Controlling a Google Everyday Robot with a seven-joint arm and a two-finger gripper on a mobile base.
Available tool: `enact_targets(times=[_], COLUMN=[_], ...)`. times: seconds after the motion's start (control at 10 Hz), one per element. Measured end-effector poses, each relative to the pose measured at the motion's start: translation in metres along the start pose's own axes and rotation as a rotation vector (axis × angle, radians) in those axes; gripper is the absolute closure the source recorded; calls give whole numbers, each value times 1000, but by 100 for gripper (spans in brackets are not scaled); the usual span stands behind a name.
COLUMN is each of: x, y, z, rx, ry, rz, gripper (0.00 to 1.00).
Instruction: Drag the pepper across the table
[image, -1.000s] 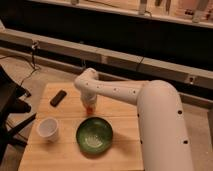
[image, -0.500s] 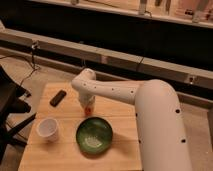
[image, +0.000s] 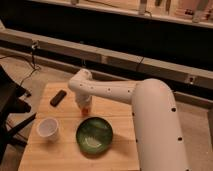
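Note:
The pepper (image: 86, 110) shows as a small orange-red bit on the wooden table (image: 60, 150), just behind the green bowl. My gripper (image: 84, 103) hangs straight down over it at the end of the white arm (image: 115, 92), and its lower end touches or covers the top of the pepper. Most of the pepper is hidden by the gripper.
A green bowl (image: 94, 135) sits at the middle front of the table. A white cup (image: 48, 128) stands at the front left. A dark flat object (image: 58, 97) lies at the back left. A black chair (image: 10, 107) stands off the table's left edge.
The gripper and the pepper under it have shifted slightly to the left and toward the table's front. The bowl, cup and dark object have not moved.

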Motion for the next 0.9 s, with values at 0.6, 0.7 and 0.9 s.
enact_targets(times=[0.6,0.7,0.9], x=[-7,-7,-9], y=[-16,-16,-23], z=[0,0,-1], rx=[-2,-2,-2], ry=[-4,-5,-5], rz=[-20,-21,-25], gripper=[86,86,86])
